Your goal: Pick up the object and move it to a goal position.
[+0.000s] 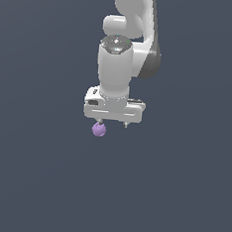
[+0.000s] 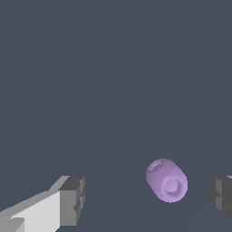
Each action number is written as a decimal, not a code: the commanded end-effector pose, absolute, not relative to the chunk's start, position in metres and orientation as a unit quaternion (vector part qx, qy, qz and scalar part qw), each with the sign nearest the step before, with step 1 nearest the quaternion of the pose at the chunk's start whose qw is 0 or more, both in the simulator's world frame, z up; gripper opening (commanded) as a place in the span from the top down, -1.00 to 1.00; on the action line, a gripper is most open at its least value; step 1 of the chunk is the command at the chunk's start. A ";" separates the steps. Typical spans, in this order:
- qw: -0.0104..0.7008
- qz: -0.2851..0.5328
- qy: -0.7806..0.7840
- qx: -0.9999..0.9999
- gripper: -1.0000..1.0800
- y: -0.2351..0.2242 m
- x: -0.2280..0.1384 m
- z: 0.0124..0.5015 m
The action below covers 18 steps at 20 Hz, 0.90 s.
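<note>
- While the white hand (image 1: 113,122) hangs over the plain dark-grey desk (image 1: 32,180), its two fingers are spread wide, and nothing is pinched between them.
- In the wrist view the light-purple ball (image 2: 166,180) lies between the two dark finger pads (image 2: 72,199), but not in the middle: it is near one pad and well apart from the other.
- In the exterior view the ball (image 1: 99,130) shows just under the finger on the exterior view's left; I cannot tell if it touches that finger.
- The step in hand, as I judge it, is the grasp. To do it well, the hand should first shift sideways so that the ball sits midway between the pads, then go low enough that the pads meet the ball at its widest part, and close slowly. A small lumpy ball can roll or squirt out if one pad reaches it first.
- No goal mark is visible in either view.
- No brand, label or writing can be read anywhere.
</note>
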State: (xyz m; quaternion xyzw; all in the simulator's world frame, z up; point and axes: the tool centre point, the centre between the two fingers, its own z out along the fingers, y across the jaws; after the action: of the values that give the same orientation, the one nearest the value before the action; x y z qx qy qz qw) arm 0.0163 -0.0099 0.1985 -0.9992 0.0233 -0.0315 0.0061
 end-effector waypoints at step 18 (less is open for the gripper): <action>0.000 -0.021 -0.080 -0.997 -0.92 -0.036 -0.002 0.161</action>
State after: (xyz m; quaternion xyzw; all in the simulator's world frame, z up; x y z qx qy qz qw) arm 0.0006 -0.0324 0.1666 -0.9977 -0.0646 -0.0228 0.0003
